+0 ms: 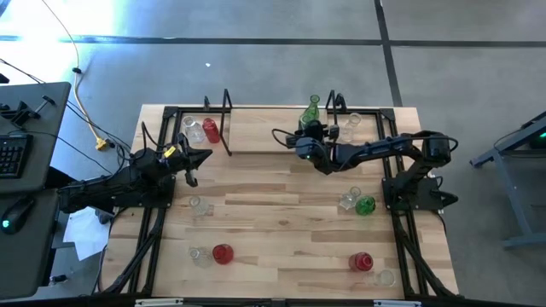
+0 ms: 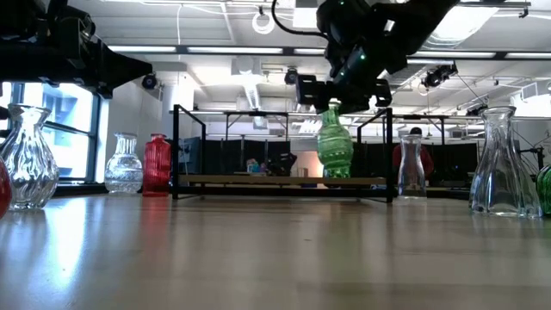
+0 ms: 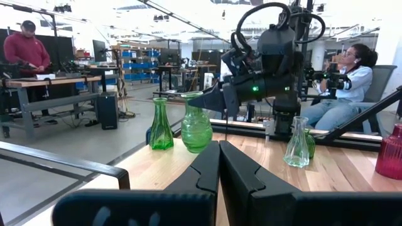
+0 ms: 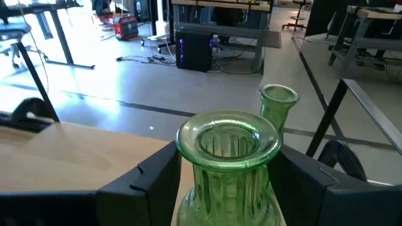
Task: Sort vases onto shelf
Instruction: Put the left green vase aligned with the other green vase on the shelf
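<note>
Shelf mostly empty: your right gripper clamps green vase, may clip neighbour green vase; left gripper pinched empty

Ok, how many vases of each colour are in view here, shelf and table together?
Red vases: 3
Green vases: 3, one held in the right gripper
Clear vases: 6
Total: 12

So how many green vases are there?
3: one green vase held in the right gripper at the shelf, a second standing on the shelf just beyond it, a third on the table's right side. Others could be hidden.
</note>
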`<move>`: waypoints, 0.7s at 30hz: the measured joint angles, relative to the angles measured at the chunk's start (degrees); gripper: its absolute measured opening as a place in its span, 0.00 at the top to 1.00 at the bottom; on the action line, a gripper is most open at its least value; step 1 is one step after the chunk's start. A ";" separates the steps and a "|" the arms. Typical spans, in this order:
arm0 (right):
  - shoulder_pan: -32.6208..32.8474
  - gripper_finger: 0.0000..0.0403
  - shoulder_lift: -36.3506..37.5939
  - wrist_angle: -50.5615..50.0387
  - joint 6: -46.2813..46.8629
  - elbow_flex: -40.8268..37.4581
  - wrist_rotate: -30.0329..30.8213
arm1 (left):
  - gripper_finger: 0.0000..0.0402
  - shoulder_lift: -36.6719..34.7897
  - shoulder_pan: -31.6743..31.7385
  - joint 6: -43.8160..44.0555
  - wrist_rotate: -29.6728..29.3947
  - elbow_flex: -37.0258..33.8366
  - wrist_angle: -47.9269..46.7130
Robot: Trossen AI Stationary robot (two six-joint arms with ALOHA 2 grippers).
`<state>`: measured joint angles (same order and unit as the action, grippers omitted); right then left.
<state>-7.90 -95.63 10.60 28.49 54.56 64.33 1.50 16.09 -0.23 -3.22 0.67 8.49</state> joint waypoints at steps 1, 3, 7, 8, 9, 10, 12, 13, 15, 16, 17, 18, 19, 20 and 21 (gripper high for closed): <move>0.00 0.48 0.02 0.17 0.39 0.03 -0.26 | 0.99 0.00 0.00 0.00 0.00 0.00 -0.02; 0.00 0.48 -0.01 0.01 1.29 0.03 -0.63 | 0.99 0.00 0.00 0.00 0.00 0.00 0.00; -0.02 0.48 -0.01 0.01 2.61 0.03 -2.42 | 0.99 0.00 0.00 0.00 0.00 0.00 0.39; -0.02 0.48 -0.01 0.01 2.63 0.03 -2.93 | 0.99 0.00 0.00 0.00 0.00 0.00 0.56; -0.02 0.48 -0.01 0.01 2.60 0.03 -3.51 | 0.99 0.00 0.00 0.00 0.00 0.00 0.63; -0.09 0.48 -0.01 0.01 2.54 0.03 -4.21 | 0.99 0.00 0.00 0.00 0.00 0.00 0.64; -0.42 0.48 -0.01 0.15 1.22 0.03 -6.65 | 0.99 0.00 -0.01 0.00 0.00 0.00 0.90; -0.63 0.48 -0.01 0.32 0.42 0.03 -8.20 | 0.99 0.00 0.00 0.00 0.00 0.00 1.08; -1.17 0.48 -0.01 0.45 -1.56 0.03 -10.76 | 0.99 0.00 -0.02 -0.27 0.00 0.00 1.71; -1.53 0.48 -0.01 0.45 -2.26 0.03 -11.56 | 0.99 0.00 0.00 -0.34 0.02 0.00 2.03; -1.91 0.48 -0.01 0.46 -3.05 0.03 -12.07 | 0.99 0.00 -0.01 -0.37 0.00 0.00 2.22; -2.29 0.48 -0.01 0.52 -3.87 0.03 -12.53 | 0.99 0.00 0.00 -0.40 0.01 0.00 2.20; -2.60 0.48 -0.01 0.57 -4.41 0.03 -13.02 | 0.99 0.02 0.00 -0.42 0.01 0.01 2.18; -2.88 0.48 -0.01 0.59 -4.66 0.03 -13.59 | 0.99 0.02 0.00 -0.42 0.02 0.00 2.20; -3.13 0.48 -0.01 0.60 -4.93 0.03 -13.85 | 0.99 0.02 0.00 -0.43 0.00 0.01 2.21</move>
<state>-11.04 -95.64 11.20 23.55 54.59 50.48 1.52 16.09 -0.66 -3.22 0.68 10.70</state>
